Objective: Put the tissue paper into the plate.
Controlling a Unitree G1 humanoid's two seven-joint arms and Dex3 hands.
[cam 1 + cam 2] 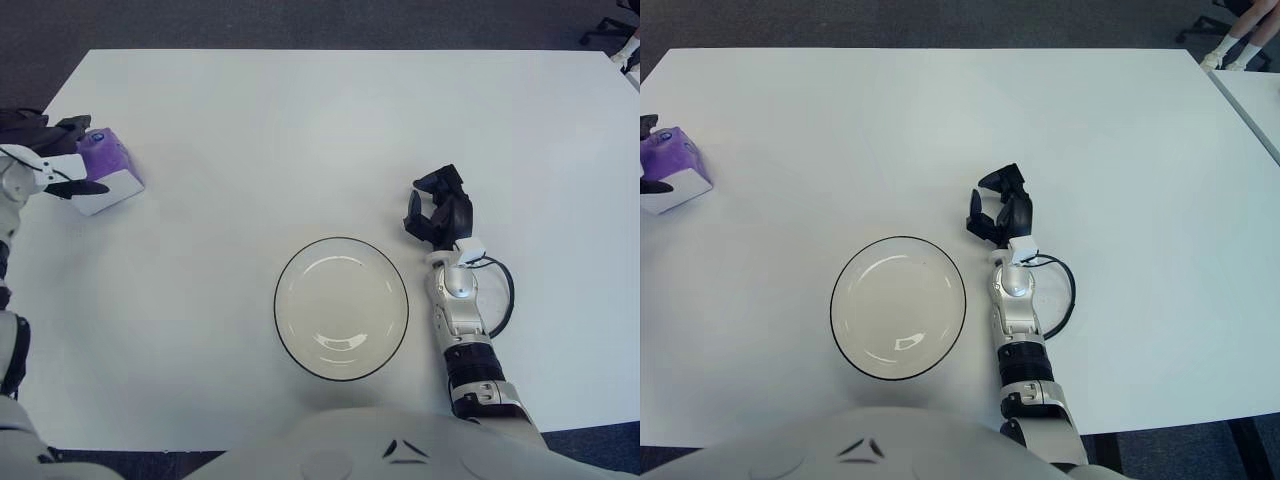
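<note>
The left hand [50, 170] closes its fingers on the purple tissue pack [103, 170] at the bench's [300, 130] 9 o'clock edge. The plate [341, 308] at 6 o'clock is empty, so lift and transfer remain. The right hand [438, 215], fingers curled and holding nothing, shows just right of the plate.

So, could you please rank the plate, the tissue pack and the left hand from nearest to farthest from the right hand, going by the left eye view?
1. Plate, just left of the right hand.
2. Tissue pack, far left table edge.
3. Left hand, against the pack's outer side, marginally farther.

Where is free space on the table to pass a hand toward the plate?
Bare table lies between tissue pack and plate. It is crowded only at the left hand by the pack, and the right hand beside the plate.
</note>
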